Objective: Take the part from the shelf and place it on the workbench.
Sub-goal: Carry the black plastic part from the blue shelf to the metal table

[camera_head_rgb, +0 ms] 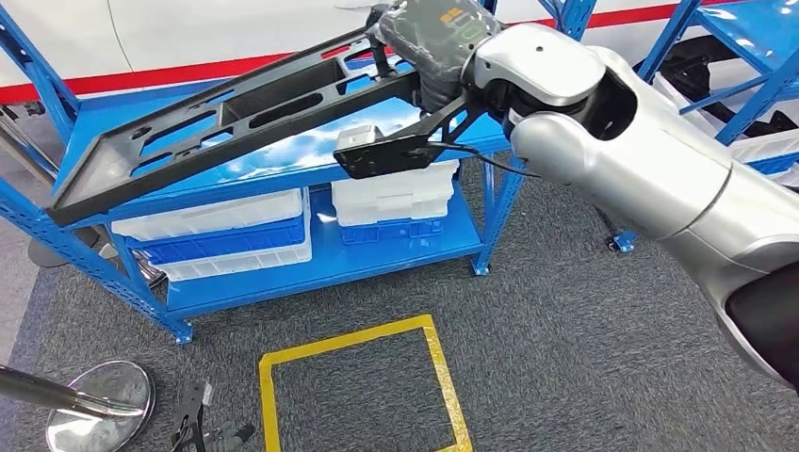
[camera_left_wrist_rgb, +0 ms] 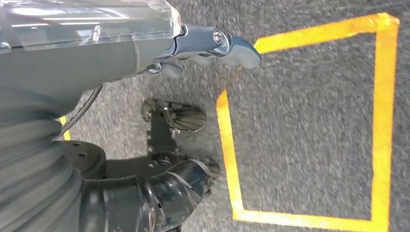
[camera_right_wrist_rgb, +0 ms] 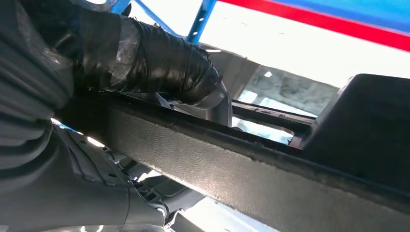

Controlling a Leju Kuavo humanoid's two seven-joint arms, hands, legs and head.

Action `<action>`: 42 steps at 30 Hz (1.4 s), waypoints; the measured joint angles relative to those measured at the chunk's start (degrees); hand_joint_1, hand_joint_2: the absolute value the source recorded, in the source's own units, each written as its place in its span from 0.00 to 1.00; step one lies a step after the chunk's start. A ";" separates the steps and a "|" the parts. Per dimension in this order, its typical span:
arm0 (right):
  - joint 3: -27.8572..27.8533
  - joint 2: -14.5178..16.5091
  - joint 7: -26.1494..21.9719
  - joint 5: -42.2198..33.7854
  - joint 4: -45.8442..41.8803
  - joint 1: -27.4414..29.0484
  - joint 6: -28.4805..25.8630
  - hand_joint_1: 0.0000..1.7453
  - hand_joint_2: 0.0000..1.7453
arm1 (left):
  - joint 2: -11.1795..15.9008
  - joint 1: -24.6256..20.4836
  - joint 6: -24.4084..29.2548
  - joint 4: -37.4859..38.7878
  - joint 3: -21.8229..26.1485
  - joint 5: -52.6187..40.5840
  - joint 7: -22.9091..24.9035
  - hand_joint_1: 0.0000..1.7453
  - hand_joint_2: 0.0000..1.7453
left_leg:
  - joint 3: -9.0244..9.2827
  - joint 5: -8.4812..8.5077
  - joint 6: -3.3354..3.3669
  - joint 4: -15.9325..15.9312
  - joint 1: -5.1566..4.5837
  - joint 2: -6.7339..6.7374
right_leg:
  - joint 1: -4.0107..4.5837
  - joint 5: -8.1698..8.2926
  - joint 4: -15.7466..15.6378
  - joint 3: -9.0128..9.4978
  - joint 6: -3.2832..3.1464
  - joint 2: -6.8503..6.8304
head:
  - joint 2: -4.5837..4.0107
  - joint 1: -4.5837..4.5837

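My right hand (camera_head_rgb: pixel 429 42) gripping the long black textured plastic part (camera_head_rgb: pixel 226 118), lifted above the blue metal shelf (camera_head_rgb: pixel 330 254), my left hand (camera_left_wrist_rgb: pixel 212 46) hanging open over grey carpet (camera_left_wrist_rgb: pixel 309 116)

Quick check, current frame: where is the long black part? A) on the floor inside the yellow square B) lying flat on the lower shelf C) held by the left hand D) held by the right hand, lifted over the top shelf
D: the right hand grips one end of the black part, which slants above the blue shelf; the left hand hangs beside the yellow square, holding nothing.

Long part (camera_head_rgb: pixel 236 118) spans shelf (camera_head_rgb: pixel 283 169) front, carpet (camera_head_rgb: pixel 565 311) open
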 joint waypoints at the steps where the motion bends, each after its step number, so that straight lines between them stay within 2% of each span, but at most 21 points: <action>1: 0.14 1.60 0.22 0.77 2.05 -0.62 0.30 1.00 1.00 | 0.04 -0.09 -0.13 -0.01 -0.24 -0.14 0.16 0.00 1.00 | 0.84 -0.79 0.31 -2.07 -0.15 -0.03 | -0.04 0.45 0.56 -0.96 0.41 0.15 | 0.00 0.03; 4: 0.88 5.70 0.64 2.21 9.24 -1.48 1.43 1.00 1.00 | 0.35 -0.17 -0.45 0.00 -0.73 -0.43 0.73 0.00 1.00 | -0.05 -0.22 2.74 -3.23 -0.93 0.06 | -0.56 1.50 0.81 -2.48 1.31 0.43 | 0.00 0.04; 5: 1.32 6.52 0.61 2.43 11.33 -1.48 1.56 1.00 1.00 | 0.47 -0.13 -0.54 0.00 -0.80 -0.44 0.85 0.00 1.00 | -0.50 0.36 3.56 -3.27 -1.05 0.09 | -0.74 0.10 1.72 -2.88 1.48 0.45 | 0.00 0.10; 7: 2.08 7.84 0.69 3.00 14.79 -1.82 1.60 1.00 1.00 | 0.55 -0.06 -0.74 0.00 -0.88 -0.37 0.90 0.00 1.00 | -1.58 1.53 4.80 -3.33 -1.11 0.16 | -0.87 -5.69 7.04 -4.19 1.63 0.50 | 0.00 0.26; 9: 2.61 9.05 1.37 3.73 17.87 -2.54 1.63 1.00 1.00 | 0.64 -0.06 -0.92 0.00 -0.90 -0.28 1.02 0.00 1.00 | -2.93 2.69 5.25 -3.30 -1.42 0.14 | -0.73 -10.79 14.60 -5.47 1.56 0.56 | 0.00 0.33; 11: 2.94 9.74 2.28 4.12 20.68 -2.99 1.67 1.00 1.00 | 0.76 -0.10 -1.02 0.00 -0.91 -0.20 1.45 0.00 1.00 | -4.32 3.87 5.32 -3.27 -1.71 0.14 | -0.38 -10.87 17.75 -4.29 1.11 0.63 | 0.00 0.33; 13: 3.03 9.92 2.97 4.39 23.33 -3.37 1.67 1.00 1.00 | 0.80 -0.07 -1.03 0.00 -0.91 0.00 1.89 0.00 1.00 | -5.52 4.99 5.30 -3.25 -1.84 0.13 | 0.45 -8.23 13.53 0.65 -0.01 0.69 | 0.00 0.33; 15: 3.03 10.00 3.23 4.73 25.45 -4.25 1.60 1.00 1.00 | 0.62 -0.06 -1.03 0.00 -0.91 0.26 2.03 0.00 1.00 | -6.44 6.06 5.02 -3.29 -1.85 0.16 | 1.46 -8.21 5.21 6.87 -1.29 0.59 | 0.00 0.32; 18: 3.03 9.78 3.21 5.14 28.05 -5.54 1.56 1.00 1.00 | 0.47 0.02 -0.91 0.01 -0.91 0.49 2.13 0.00 1.00 | -6.96 8.30 4.02 -4.53 -1.45 0.34 | 2.23 -8.52 -0.81 9.60 -1.73 0.59 | 0.00 0.33; 20: 3.03 9.44 3.22 5.20 29.28 -5.83 1.61 1.00 1.00 | 0.59 0.18 -0.74 0.03 -0.91 0.57 2.23 0.00 1.00 | -7.33 7.72 3.49 -4.77 -1.52 0.35 | 1.96 -6.38 -2.07 9.11 -1.93 0.36 | 0.00 0.32; 24: 3.02 8.43 3.64 5.31 30.83 -6.34 1.60 1.00 1.00 | 0.77 0.30 -0.59 0.04 -0.91 0.65 1.99 0.00 1.00 | -9.70 -2.41 2.82 6.39 -1.45 0.32 | 1.44 -3.41 -2.49 6.25 -2.15 -0.04 | 0.00 0.26; 25: 2.99 8.03 3.91 5.21 31.09 -6.37 1.45 1.00 1.00 | 0.83 0.30 -0.52 0.04 -0.91 0.69 1.91 0.00 1.00 | -9.89 -3.15 2.61 9.65 -1.35 0.33 | 1.40 -2.88 -2.02 5.17 -1.99 -0.04 | 0.00 0.25; 27: 2.81 7.14 4.48 4.74 31.46 -6.43 0.98 1.00 1.00 | 0.93 0.28 -0.35 0.04 -0.91 0.74 1.84 0.00 1.00 | -8.23 -0.97 2.22 11.76 -1.09 0.34 | 1.22 -1.91 -0.84 2.83 -1.60 0.01 | 0.00 0.25; 29: 2.53 6.41 4.85 4.30 31.69 -6.67 0.61 1.00 1.00 | 0.96 0.21 -0.23 0.04 -0.91 0.75 1.83 0.00 1.00 | -3.40 0.41 1.81 7.09 -0.83 0.31 | 1.03 -1.18 0.62 0.55 -0.95 0.17 | 0.00 0.25; 31: 2.20 5.84 5.03 4.16 31.84 -7.02 0.44 1.00 1.00 | 0.98 0.12 -0.21 0.05 -0.91 0.75 1.79 0.00 1.00 | 0.98 -1.74 2.12 0.48 -1.09 0.04 | 0.95 -0.44 1.83 -1.17 -0.23 0.38 | 0.00 0.28; 32: 2.02 5.60 5.15 4.08 31.91 -7.12 0.39 1.00 1.00 | 0.99 0.10 -0.19 0.05 -0.91 0.75 1.78 0.00 1.00 | 1.82 -2.76 2.53 -1.37 -1.40 -0.07 | 0.92 0.10 2.00 -1.72 0.09 0.45 | 0.01 0.29; 34: 1.66 5.02 5.65 3.37 32.11 -6.97 0.05 1.00 1.00 | 1.02 0.19 -0.16 0.07 -0.92 0.78 1.78 0.00 1.00 | 1.32 -2.02 3.80 -2.38 -1.63 -0.03 | 0.71 1.24 1.82 -2.40 0.74 0.55 | 0.01 0.29; 36: 0.96 4.26 6.50 1.80 32.30 -6.62 -0.82 1.00 1.00 | 1.00 0.22 -0.09 0.07 -0.93 0.88 1.81 0.00 1.00 | 0.09 -0.39 4.97 -2.83 -1.54 0.23 | 0.44 -1.16 3.26 -3.34 1.37 0.75 | 0.00 0.33; 39: -1.59 3.07 7.59 -0.23 32.40 -6.43 -2.62 1.00 1.00 | 0.98 0.25 0.24 0.07 -0.93 1.13 1.87 0.00 1.00 | -2.55 1.90 5.80 -2.92 -1.59 0.37 | 0.14 -10.25 12.51 -5.01 1.93 0.86 | 0.00 0.37; 40: -2.66 2.71 7.82 -0.67 32.40 -6.42 -3.14 1.00 1.00 | 0.99 0.26 0.35 0.07 -0.93 1.22 1.93 0.00 1.00 | -3.44 2.61 5.79 -2.89 -1.64 0.36 | 0.10 -11.48 15.71 -5.09 1.97 0.85 | 0.00 0.37; 42: -4.58 2.10 8.22 -1.18 32.41 -6.40 -3.86 1.00 1.00 | 0.99 0.27 0.60 0.07 -0.93 1.38 2.02 0.00 1.00 | -5.12 3.98 5.64 -2.85 -1.69 0.41 | 0.11 -10.01 18.05 -3.34 1.83 0.85 | 0.00 0.36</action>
